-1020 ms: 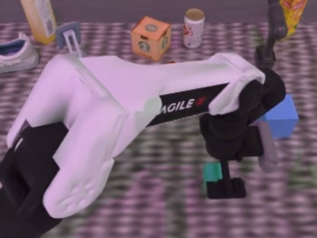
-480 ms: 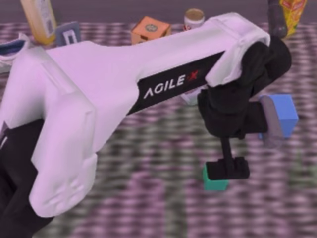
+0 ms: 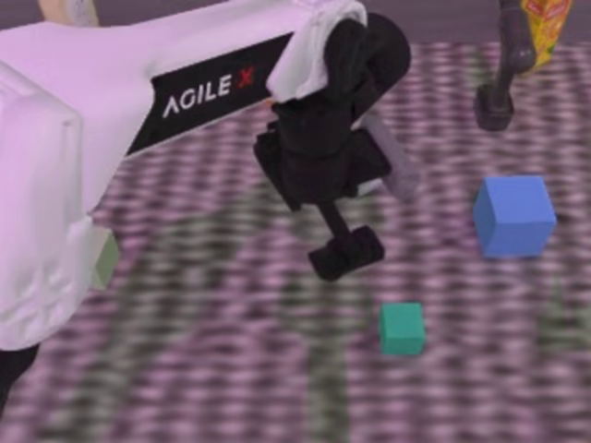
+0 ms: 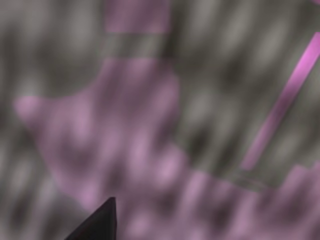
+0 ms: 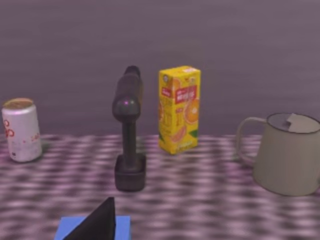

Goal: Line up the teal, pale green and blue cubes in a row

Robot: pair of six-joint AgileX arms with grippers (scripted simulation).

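Observation:
The teal cube rests on the cloth by itself, right of centre near the front. The blue cube stands farther back and to the right, apart from it. Only a sliver of the pale green cube peeks out at the left, behind my left arm. My left gripper hangs open and holds nothing, up and to the left of the teal cube. The left wrist view shows just cloth and one fingertip. My right arm is outside the top view; its fingertip hangs before the blue cube, holding nothing.
A dark dumbbell-shaped object stands behind the blue cube, with a yellow juice carton behind it. A drinks can and a grey pitcher flank them. My left arm covers much of the table's back left.
My left gripper has risen from beside the teal cube and swung back and to the left. The teal cube stays where it was on the cloth. The blue cube is now uncovered.

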